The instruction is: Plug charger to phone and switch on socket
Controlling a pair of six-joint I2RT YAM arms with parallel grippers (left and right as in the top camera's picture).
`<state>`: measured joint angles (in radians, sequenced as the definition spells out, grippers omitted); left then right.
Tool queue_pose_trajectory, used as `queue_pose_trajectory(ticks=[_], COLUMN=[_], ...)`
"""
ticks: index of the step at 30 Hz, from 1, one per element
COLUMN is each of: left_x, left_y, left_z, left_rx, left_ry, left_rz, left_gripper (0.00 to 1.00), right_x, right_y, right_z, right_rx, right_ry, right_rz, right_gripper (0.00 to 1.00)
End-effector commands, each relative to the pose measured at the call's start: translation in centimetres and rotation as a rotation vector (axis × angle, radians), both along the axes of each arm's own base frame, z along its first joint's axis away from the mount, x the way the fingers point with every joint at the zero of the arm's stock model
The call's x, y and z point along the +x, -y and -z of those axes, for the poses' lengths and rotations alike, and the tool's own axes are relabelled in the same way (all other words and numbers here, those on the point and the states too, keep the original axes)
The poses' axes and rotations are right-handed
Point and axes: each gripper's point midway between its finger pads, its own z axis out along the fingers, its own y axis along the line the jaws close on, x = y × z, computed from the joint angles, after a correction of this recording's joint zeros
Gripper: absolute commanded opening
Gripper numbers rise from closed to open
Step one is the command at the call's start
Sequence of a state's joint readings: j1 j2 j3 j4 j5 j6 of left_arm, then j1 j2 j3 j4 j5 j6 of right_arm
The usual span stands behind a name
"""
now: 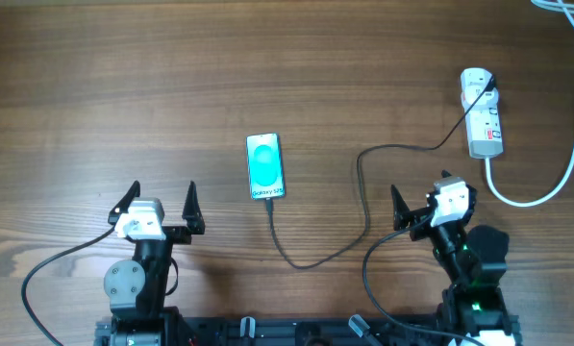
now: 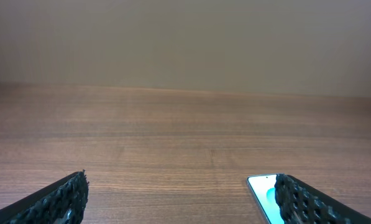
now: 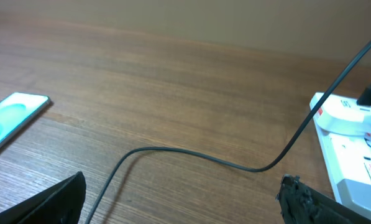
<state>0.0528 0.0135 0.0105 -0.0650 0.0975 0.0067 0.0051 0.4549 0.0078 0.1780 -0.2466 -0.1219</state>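
Observation:
The phone (image 1: 265,165) lies flat mid-table, turquoise screen up, its "Galaxy" end toward me. The black charger cable (image 1: 362,192) runs from a plug in the white socket (image 1: 483,120), loops near the front, and its end meets the phone's near edge; I cannot tell if it is seated. My left gripper (image 1: 162,192) is open and empty, left of and nearer than the phone. My right gripper (image 1: 423,195) is open and empty, between cable loop and socket. The left wrist view shows open jaws (image 2: 182,205) and the phone's corner (image 2: 263,188). The right wrist view shows open jaws (image 3: 182,202), cable (image 3: 204,155), phone (image 3: 11,115), socket (image 3: 353,155).
A thick white cord (image 1: 546,192) leaves the socket's near end, loops right and runs up off the far right corner. The wooden table (image 1: 123,86) stretches left and back. The arms' own black cables (image 1: 46,269) trail at the front edge.

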Motion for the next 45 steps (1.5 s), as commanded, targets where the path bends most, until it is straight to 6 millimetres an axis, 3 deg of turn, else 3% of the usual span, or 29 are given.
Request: queue_pose_trajectory(ticks=[1, 5, 12, 45], left_x=[0.0, 0.0, 0.0, 0.0], left_y=[-0.1, -0.1, -0.1, -0.1], left_z=[0.2, 0.2, 0.2, 0.2], left_rx=[0.013, 0.013, 0.013, 0.013], left_ry=[0.0, 0.0, 0.0, 0.0], left_rz=[-0.009, -0.009, -0.009, -0.009], left_gripper=[1.0, 1.0, 1.0, 1.0], right_x=[-0.4, -1.2, -2.5, -2.5], right_y=[-0.4, -0.5, -2.2, -2.2], right_z=[-1.2, -1.9, -6.7, -6.7], right_rx=[-0.005, -0.005, 0.006, 0.007], right_ry=[0.052, 0.085, 0.297, 0.296], right_rz=[-0.022, -0.026, -0.096, -0.097], right_gripper=[1.0, 1.0, 1.0, 1.0])
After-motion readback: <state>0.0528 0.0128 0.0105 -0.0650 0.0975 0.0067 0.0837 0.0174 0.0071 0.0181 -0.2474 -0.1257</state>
